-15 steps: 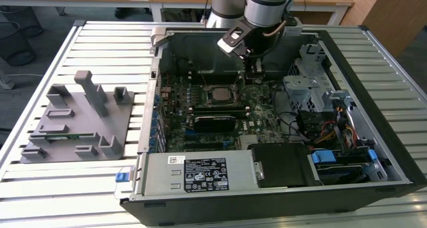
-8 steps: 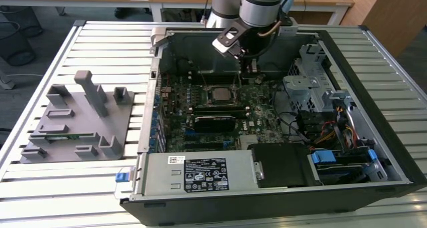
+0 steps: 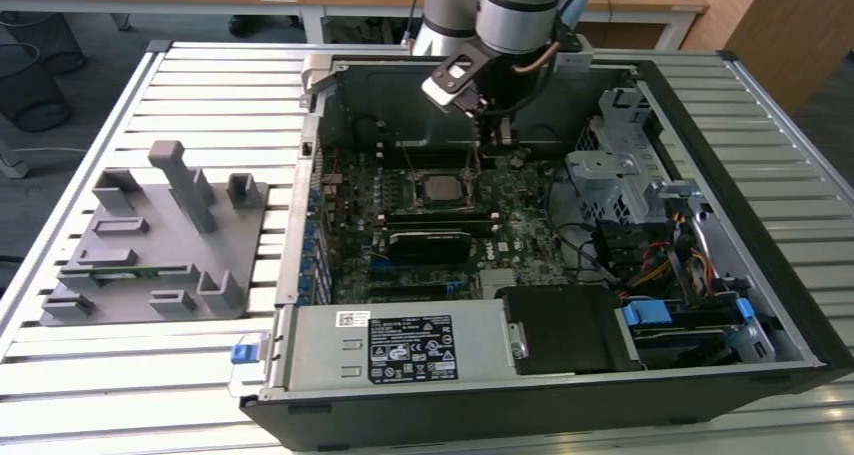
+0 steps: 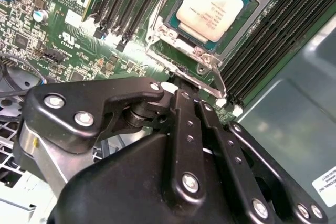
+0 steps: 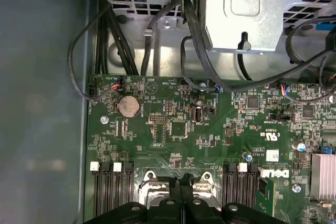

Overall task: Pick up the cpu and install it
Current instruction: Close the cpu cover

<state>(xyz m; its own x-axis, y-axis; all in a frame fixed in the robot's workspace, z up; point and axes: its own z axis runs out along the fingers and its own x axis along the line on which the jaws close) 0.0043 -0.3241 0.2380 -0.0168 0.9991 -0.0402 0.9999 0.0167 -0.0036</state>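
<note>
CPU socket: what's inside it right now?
The cpu lies flat in the socket, silvery plate up. The contacts beneath it are hidden by the chip.

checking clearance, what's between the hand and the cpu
In the second wrist view, only the metal socket frame lies between the hand and the cpu, which sits inside that frame.

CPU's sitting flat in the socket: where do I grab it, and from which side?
Pinch two opposite rim edges of the cpu, coming straight down from above. It lies flat, plate up, ringed by the socket frame, so a sideways approach looks blocked.
</note>
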